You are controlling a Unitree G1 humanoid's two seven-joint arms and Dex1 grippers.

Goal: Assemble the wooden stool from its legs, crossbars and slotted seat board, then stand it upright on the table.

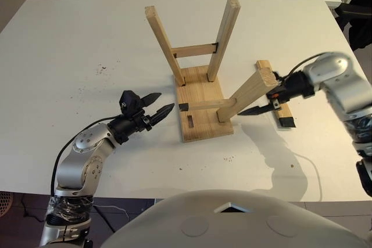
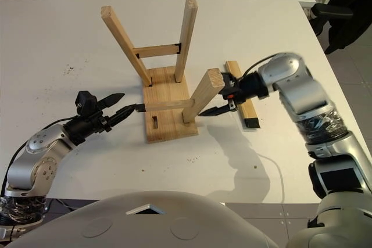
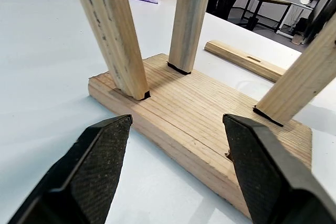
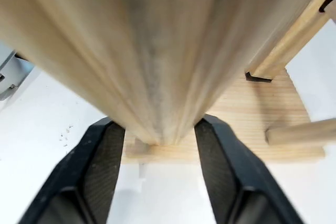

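The board lies flat on the worktop. Two far legs stand in it, with a bar joining them. That bit looks done. The right gripper has its jaws opening around the third leg, which leans in its corner, and a second bar sticks out from it. The left gripper is just beside the board, jaws spread. The last leg lies loose and one slot is bare — so I think it's over halfway, and the stool is not yet stood up.
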